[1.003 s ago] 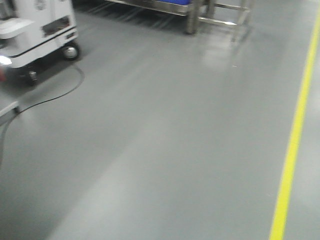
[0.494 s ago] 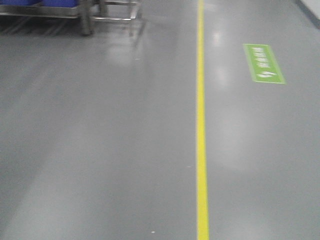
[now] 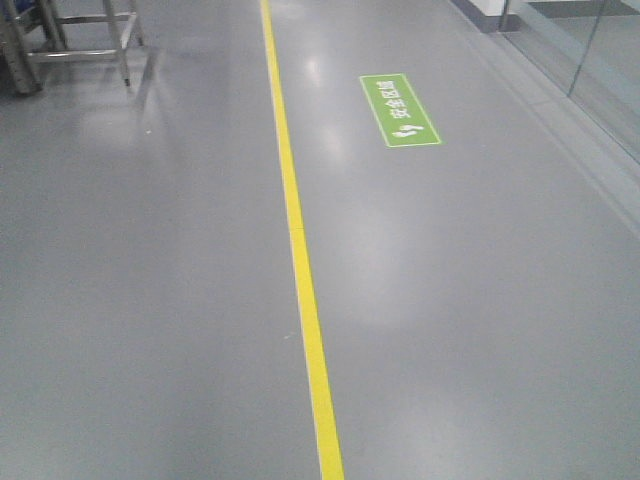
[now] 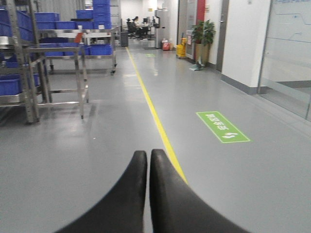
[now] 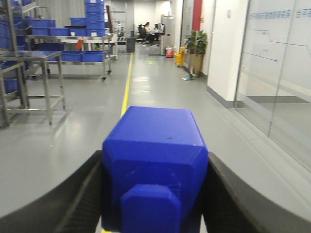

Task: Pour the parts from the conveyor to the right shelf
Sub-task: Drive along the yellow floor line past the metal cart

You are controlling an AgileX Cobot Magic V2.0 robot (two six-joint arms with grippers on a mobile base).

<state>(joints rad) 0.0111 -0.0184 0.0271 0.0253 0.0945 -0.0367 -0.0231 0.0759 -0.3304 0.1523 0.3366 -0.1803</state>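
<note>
The bin (image 5: pixel 154 141) is blue, the floor (image 3: pixel 150 300) grey, its line (image 3: pixel 300 270) yellow, the sign (image 3: pixel 400 110) green.

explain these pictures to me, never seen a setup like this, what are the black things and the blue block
This is a wheeled robot with two arms, each ending in a two-fingered gripper. Each wrist carries a camera, and a third camera looks forward and down from the body.

The front picture shows mostly grey floor, a yellow line and a green sign.

The left wrist picture looks along the left gripper. Its two black fingers are pressed together and hold nothing. Beyond stand metal racks with blue bins.

The right wrist picture shows the right gripper clamped on either side of a blue box, which it holds. What is inside the box cannot be seen.
</note>
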